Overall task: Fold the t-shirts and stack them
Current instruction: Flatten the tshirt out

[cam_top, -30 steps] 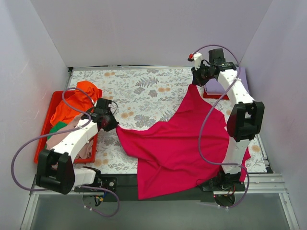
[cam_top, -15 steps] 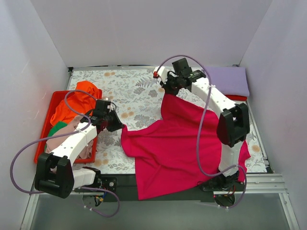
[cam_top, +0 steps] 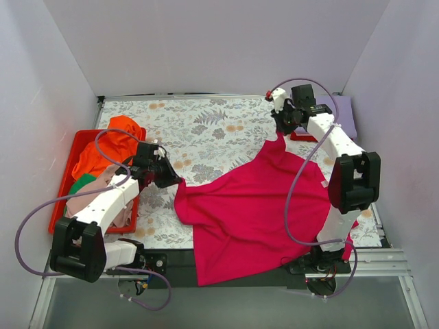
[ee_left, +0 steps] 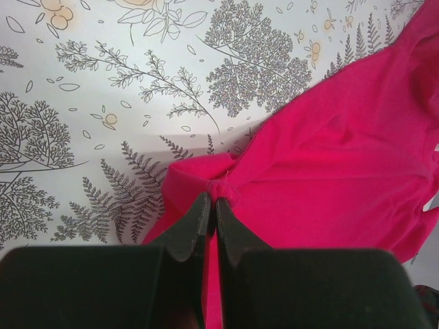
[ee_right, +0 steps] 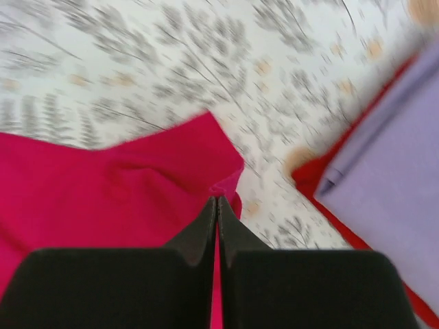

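Observation:
A large crimson-red t-shirt (cam_top: 254, 212) lies spread across the middle and right of the flowered table, its lower edge hanging over the near side. My left gripper (cam_top: 173, 179) is shut on the shirt's left corner (ee_left: 212, 185), just above the cloth. At the back right, my right gripper (cam_top: 280, 130) is shut on the shirt's far corner (ee_right: 230, 184), lifted slightly off the table. A lavender t-shirt (cam_top: 343, 116) lies folded at the back right, also seen in the right wrist view as lavender cloth (ee_right: 391, 171). Orange (cam_top: 110, 144), green (cam_top: 84, 181) and beige-pink (cam_top: 113, 199) t-shirts are piled at the left.
A red plastic tray (cam_top: 62, 199) at the left holds the piled shirts. Another red tray edge (cam_top: 300, 136) shows under the lavender shirt. White walls close in the table on three sides. Purple cables loop off both arms.
The right gripper swung from the back middle towards the back right, pulling the red shirt's far corner with it and spreading the cloth. The left gripper crept slightly right, holding its corner.

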Robot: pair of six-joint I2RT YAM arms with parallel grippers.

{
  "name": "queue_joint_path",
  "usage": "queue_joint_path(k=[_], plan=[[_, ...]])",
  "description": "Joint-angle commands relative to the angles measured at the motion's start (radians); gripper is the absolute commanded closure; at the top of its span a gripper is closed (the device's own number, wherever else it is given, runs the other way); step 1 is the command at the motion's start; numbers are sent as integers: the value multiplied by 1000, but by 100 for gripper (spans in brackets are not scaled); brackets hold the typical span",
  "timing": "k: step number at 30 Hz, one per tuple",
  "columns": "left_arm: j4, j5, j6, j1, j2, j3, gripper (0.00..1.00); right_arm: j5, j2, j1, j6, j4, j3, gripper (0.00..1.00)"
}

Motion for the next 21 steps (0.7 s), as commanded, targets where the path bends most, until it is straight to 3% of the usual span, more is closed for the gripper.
queue_joint_path(k=[1, 10, 21], plan=[[1, 14, 34, 6, -23, 51, 100, -236, -82, 30, -32, -19, 28, 99], [-71, -130, 109, 16, -156, 241, 100, -428, -124, -30, 66, -111, 284, 99], [7, -295, 192, 17, -275, 467, 100, -303, -282, -90, -38, -142, 606, 99]])
